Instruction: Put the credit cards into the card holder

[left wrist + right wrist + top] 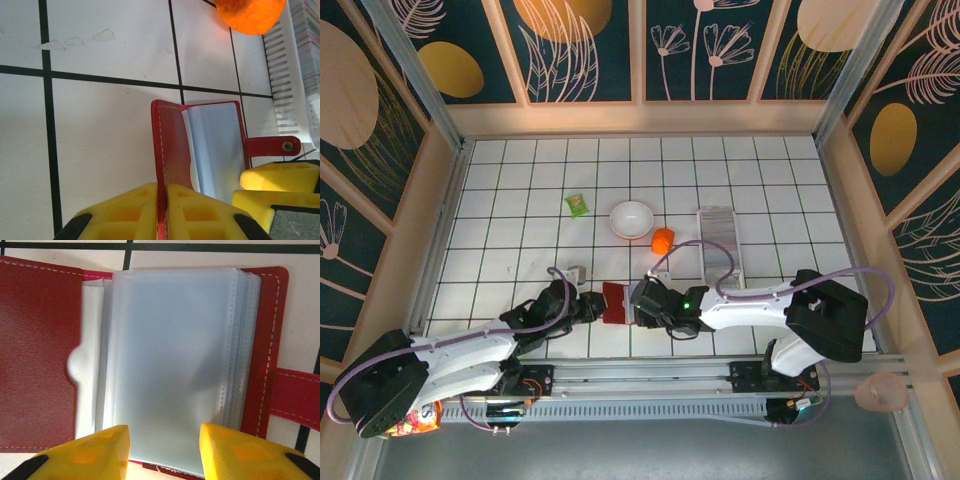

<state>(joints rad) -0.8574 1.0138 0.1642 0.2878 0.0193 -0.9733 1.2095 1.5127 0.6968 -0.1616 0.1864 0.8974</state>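
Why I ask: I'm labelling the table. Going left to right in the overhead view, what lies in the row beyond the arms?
green packet → white bowl → orange ball → clear tray

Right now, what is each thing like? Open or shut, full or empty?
card holder: open, snap strap undone.
plastic sleeves: no card showing in them.
left gripper: shut on the card holder's cover.
right gripper: open, fingers apart over the sleeves' edge.
credit cards: standing in a row in the clear tray.
bowl: upright, empty.
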